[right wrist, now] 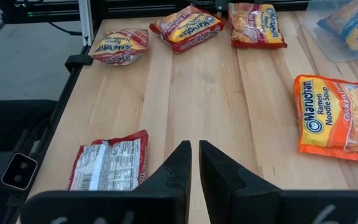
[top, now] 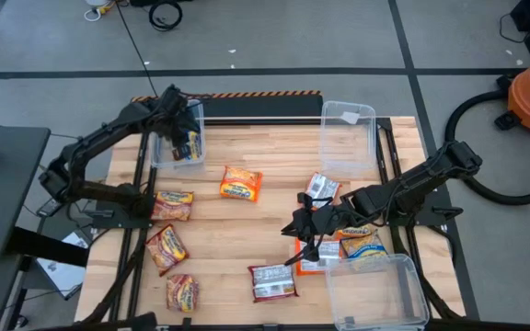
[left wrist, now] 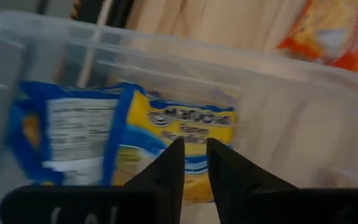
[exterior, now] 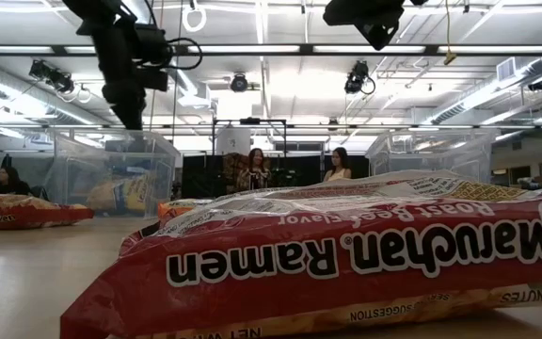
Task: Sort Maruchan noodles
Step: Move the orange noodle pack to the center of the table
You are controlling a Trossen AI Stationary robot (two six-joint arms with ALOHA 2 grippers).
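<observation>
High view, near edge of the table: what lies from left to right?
Red packet → face-down packet with white back → clear bin.
</observation>
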